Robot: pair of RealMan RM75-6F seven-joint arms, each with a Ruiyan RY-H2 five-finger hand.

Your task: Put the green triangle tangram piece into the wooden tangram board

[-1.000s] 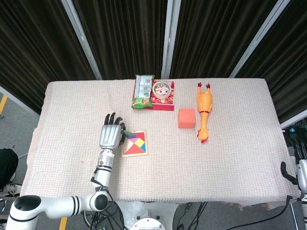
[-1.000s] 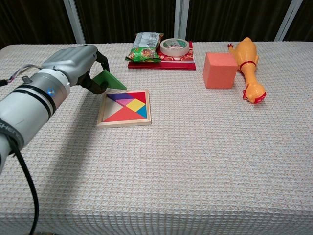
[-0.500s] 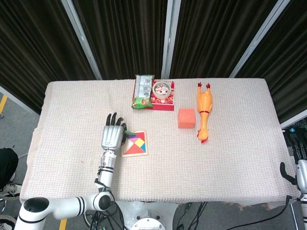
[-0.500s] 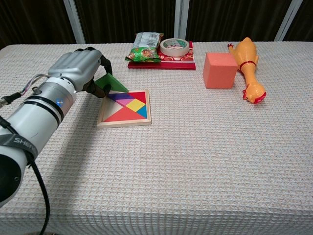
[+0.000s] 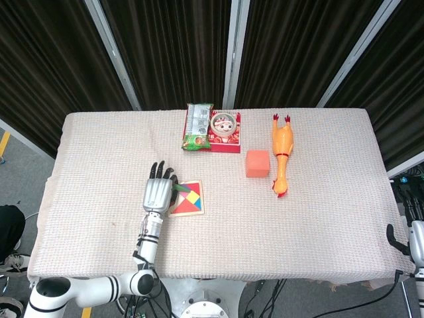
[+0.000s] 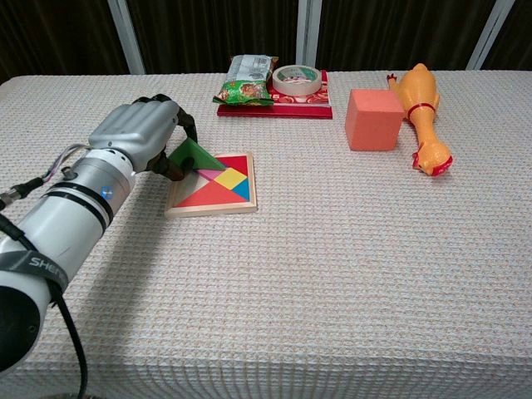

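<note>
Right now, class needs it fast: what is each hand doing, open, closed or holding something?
Left hand: holding the green triangle piece over the wooden tangram board.
Right hand: open.

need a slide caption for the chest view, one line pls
Left hand holds the green triangle tangram piece tilted over the wooden tangram board, not yet seated.

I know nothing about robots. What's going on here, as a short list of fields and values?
Working hand: left hand, holding the green triangle
Triangle position: tilted over the left part of the wooden tangram board, not yet lying flat
Board contents: coloured pieces already inside
Right hand: barely visible at the table's edge, open
Other items: orange cube, rubber chicken, snack packet, tape roll on a red box
</note>
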